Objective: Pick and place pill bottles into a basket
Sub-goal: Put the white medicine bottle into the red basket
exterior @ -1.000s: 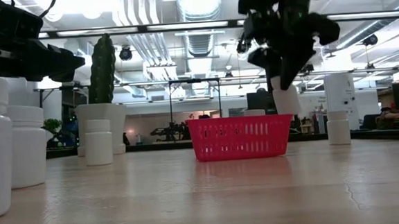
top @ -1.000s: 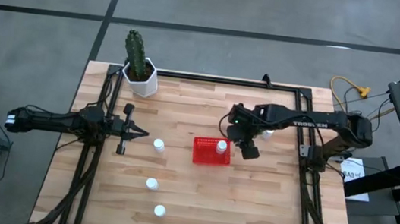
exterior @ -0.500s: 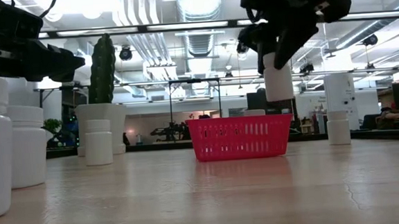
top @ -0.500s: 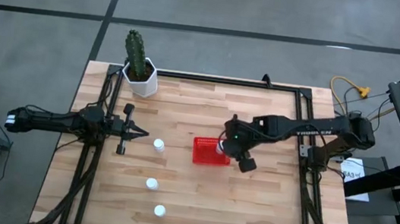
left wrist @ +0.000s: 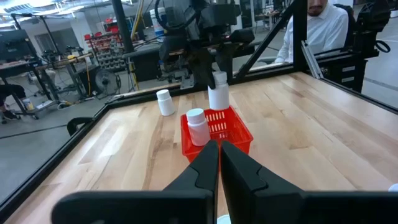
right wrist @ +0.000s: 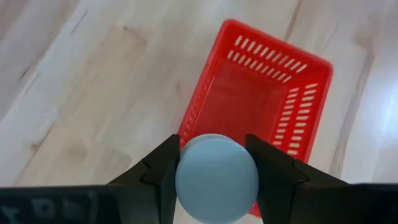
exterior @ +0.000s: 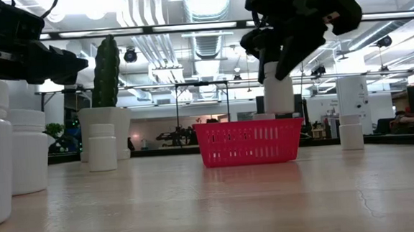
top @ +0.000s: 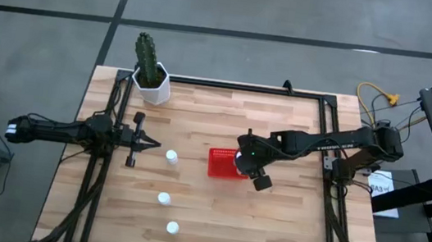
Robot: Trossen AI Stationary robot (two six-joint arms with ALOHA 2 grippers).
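While the left gripper (top: 150,143) waits at the table's left side with its fingers pressed together on nothing, the right gripper (exterior: 278,50) has shifted a pill bottle (exterior: 278,96) a little way inward over the basket's right end, and has brought it from a tilt to nearly upright. Its fingers are clamped narrow on the bottle's sides, and the wrist camera looks straight down past the round cap (right wrist: 216,178) onto the red mesh walls and the basket's open floor, which appears bare there. The low view shows the bottle hanging above the rim, not yet inside. My reading is that the carry is nearly done and that lowering and release come next. The bottle sits over one end rather than the middle, so a small correction may be wise. Three more bottles stand in a loose line on the wood to the basket's left (top: 171,157) (top: 163,199) (top: 172,228), so most of the task remains.
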